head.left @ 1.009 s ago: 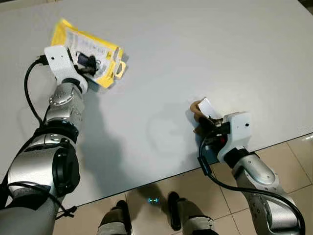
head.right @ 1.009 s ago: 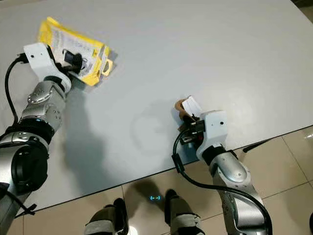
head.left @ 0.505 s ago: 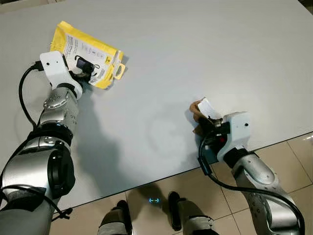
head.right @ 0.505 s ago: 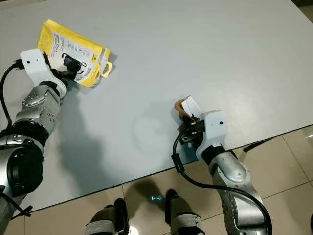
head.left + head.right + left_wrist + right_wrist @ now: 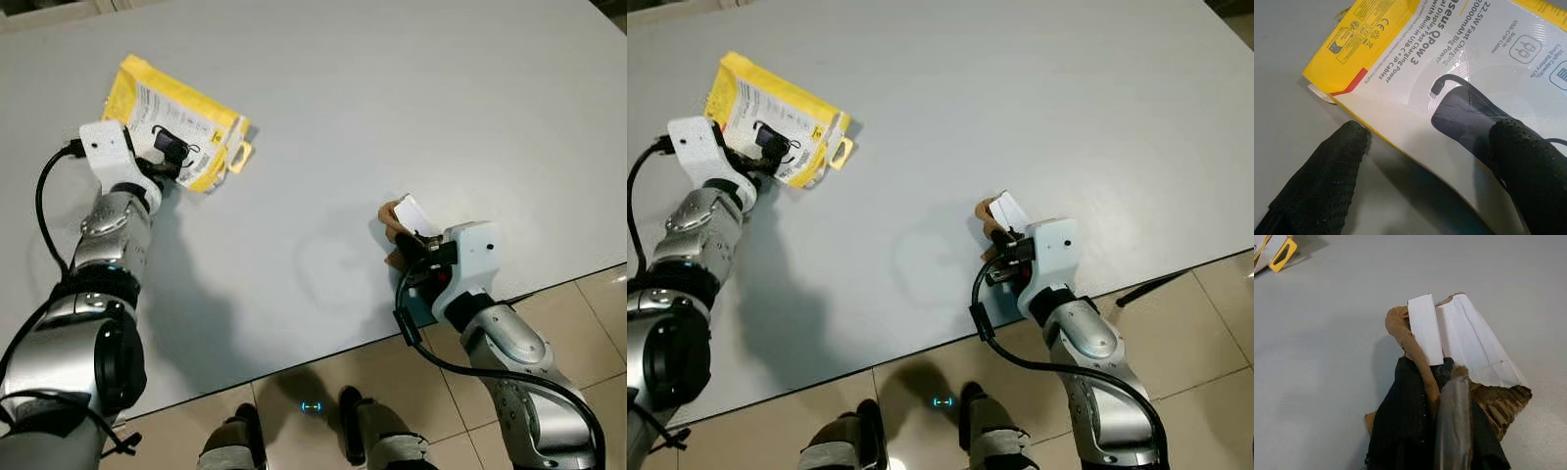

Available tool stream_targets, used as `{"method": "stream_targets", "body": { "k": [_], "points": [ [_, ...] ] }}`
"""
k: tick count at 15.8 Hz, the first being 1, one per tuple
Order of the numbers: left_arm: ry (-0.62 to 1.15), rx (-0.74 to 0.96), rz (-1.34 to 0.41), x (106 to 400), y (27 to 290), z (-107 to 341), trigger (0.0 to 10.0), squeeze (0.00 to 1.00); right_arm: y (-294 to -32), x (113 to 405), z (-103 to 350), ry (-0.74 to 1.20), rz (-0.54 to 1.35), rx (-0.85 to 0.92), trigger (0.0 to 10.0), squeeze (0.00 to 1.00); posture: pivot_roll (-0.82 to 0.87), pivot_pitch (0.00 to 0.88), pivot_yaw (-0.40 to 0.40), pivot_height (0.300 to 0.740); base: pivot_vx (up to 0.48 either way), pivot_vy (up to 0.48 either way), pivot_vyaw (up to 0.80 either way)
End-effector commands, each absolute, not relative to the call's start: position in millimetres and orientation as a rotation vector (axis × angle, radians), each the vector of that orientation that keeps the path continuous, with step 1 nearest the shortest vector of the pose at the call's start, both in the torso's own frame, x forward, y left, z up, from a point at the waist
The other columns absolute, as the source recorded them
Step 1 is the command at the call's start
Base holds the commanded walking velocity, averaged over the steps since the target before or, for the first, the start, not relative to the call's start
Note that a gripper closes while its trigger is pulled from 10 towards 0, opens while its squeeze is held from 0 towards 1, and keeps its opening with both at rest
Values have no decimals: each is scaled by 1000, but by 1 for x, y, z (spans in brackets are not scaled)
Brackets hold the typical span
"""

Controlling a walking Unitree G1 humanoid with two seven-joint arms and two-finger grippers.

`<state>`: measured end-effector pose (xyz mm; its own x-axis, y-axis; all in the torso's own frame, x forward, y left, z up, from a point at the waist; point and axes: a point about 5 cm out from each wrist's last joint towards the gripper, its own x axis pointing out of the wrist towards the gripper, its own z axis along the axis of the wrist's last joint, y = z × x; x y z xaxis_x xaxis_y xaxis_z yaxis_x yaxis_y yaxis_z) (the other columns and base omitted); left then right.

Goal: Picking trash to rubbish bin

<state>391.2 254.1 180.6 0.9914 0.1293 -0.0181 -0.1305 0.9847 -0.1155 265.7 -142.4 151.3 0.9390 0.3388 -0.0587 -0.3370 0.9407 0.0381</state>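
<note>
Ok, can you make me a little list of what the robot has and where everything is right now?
Place: grey table with a tiled floor below its near edge
Left gripper: open, one finger on top of the yellow package, the other on the table beside its edge
Yellow package: flat on the table, white printed label showing
Right gripper: shut on the cardboard scrap
Cardboard scrap: torn brown piece with a white face, near the table's front edge
Rubbish bin: cannot tell where
</note>
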Motion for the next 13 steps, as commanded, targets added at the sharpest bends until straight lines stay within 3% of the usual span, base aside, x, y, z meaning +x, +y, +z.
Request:
{"method": "stream_targets", "body": {
  "k": [1, 7, 13],
  "points": [
    [208, -128, 124, 375, 254, 129, 10000, 0, -141, 265, 144, 100, 351, 33, 10000, 0, -233, 298, 22, 740, 0, 0, 0],
    [159, -145, 89, 367, 256, 126, 10000, 0, -140, 270, 143, 94, 359, 35, 10000, 0, -199, 289, 22, 740, 0, 0, 0],
    [139, -141, 79, 334, 258, 122, 10000, 0, -137, 277, 141, 88, 376, 42, 10000, 0, -152, 280, 24, 740, 0, 0, 0]
  ]
}}
